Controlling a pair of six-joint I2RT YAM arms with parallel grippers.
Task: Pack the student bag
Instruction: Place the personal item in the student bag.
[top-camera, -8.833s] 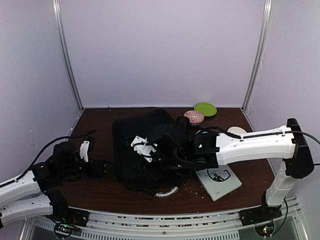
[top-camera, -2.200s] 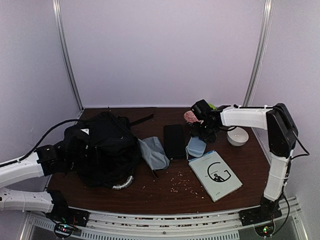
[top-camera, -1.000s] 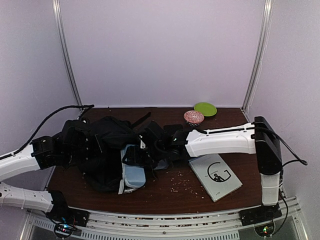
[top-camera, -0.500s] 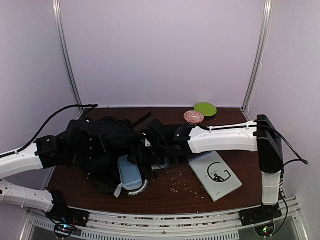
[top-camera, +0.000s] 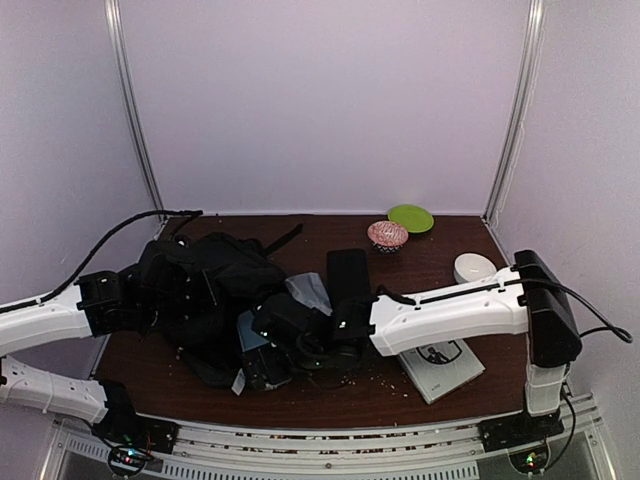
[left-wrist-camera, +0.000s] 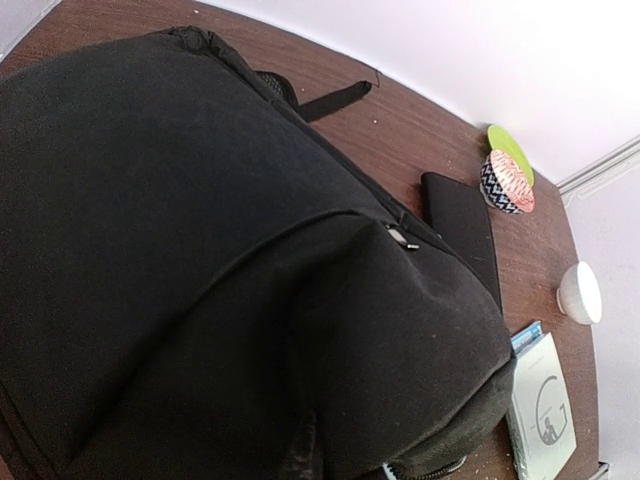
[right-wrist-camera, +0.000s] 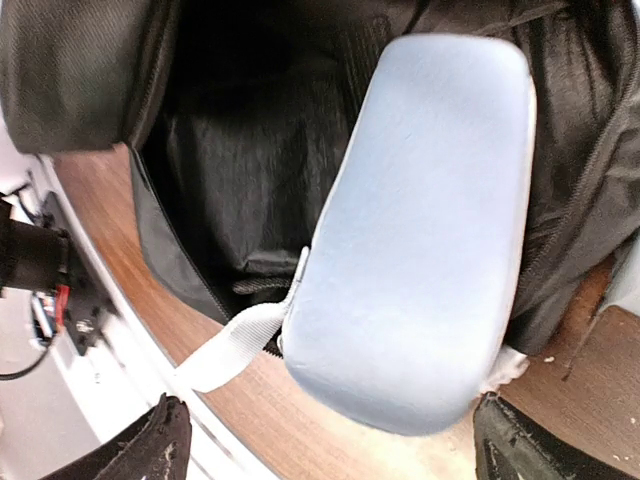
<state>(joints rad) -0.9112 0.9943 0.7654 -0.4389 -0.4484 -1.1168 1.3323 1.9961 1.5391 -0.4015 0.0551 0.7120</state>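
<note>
The student bag (top-camera: 200, 280), large, black and soft, lies on the left of the table with its mouth toward the near edge. It fills the left wrist view (left-wrist-camera: 200, 250). My left gripper (top-camera: 138, 296) is buried in the bag's left side, shut on its fabric, its fingers hidden. A light blue case (right-wrist-camera: 420, 230) lies half inside the open mouth (right-wrist-camera: 230, 160), its white strap (right-wrist-camera: 225, 345) trailing onto the wood. My right gripper (right-wrist-camera: 335, 445) stands wide open just in front of the case (top-camera: 250, 332), its fingertips (right-wrist-camera: 150, 440) clear of it on both sides.
A grey pouch (top-camera: 310, 290) and a flat black case (top-camera: 348, 275) lie right of the bag. A book (top-camera: 440, 365) sits partly under my right arm. At the back right are a white bowl (top-camera: 473, 267), a pink bowl (top-camera: 387, 234) and a green plate (top-camera: 411, 217). Crumbs dot the front.
My right gripper has opened and let go of the blue case, which now sits in the bag's mouth. The right arm has swung toward the near edge, uncovering the pouch and black case.
</note>
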